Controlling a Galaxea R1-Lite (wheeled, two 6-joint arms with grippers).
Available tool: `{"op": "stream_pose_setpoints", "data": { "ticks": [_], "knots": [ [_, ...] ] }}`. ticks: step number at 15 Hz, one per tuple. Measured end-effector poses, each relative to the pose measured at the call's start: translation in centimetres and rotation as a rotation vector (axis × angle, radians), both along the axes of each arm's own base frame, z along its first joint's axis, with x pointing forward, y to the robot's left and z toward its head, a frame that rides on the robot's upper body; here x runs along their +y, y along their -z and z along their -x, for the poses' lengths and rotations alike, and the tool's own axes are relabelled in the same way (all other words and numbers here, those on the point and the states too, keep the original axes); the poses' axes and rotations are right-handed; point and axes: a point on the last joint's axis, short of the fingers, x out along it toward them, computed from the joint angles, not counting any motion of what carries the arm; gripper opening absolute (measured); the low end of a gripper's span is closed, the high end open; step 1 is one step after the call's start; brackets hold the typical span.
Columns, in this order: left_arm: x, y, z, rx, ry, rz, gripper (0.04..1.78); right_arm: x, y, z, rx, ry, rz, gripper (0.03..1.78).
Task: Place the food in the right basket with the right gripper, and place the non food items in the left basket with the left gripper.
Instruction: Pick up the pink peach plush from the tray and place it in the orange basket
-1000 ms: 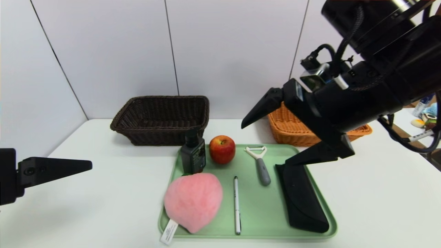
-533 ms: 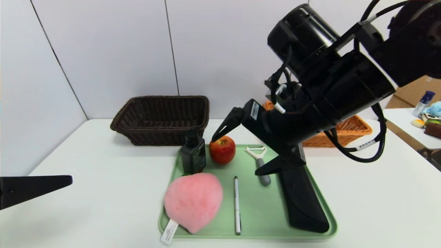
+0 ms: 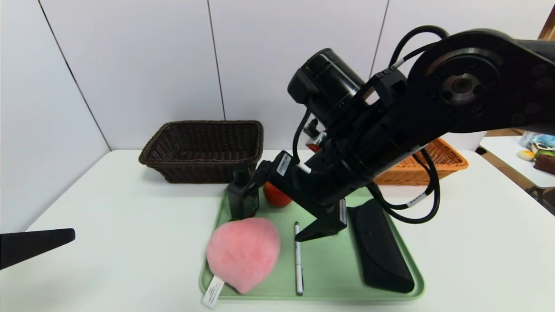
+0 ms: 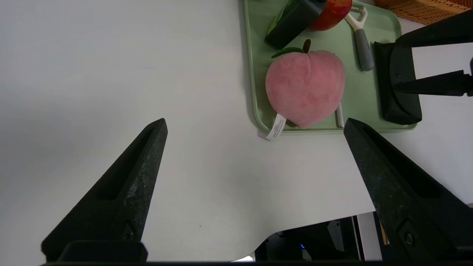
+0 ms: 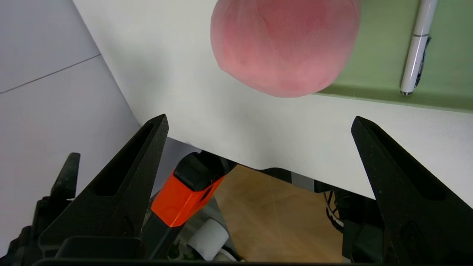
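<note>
While the right gripper (image 3: 284, 203) hangs spread above it, the fuzzy pink peach (image 3: 243, 252) lies white-tagged.

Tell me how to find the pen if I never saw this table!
Look at the green tray on the white table. Between the fuzzy pink peach and the long black glasses case lies the pen: the thinnest thing there, white with a black cap.

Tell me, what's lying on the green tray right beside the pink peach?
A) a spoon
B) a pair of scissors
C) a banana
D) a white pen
D: a slim white pen lies on the bare green tray just beside the peach, with its black cap pointing toward the baskets.
</note>
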Motion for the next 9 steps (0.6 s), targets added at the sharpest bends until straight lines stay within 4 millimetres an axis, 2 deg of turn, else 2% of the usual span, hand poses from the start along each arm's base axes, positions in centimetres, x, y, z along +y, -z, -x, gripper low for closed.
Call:
{"op": "stream_pose_setpoints", "data": {
  "ticks": [9],
  "knots": [
    [-0.1,0.3,-0.3,0.009,0.006,-0.002,1.69,3.3,5.2,-2.1,0.058,0.022,0.085,1.71]
  ]
}}
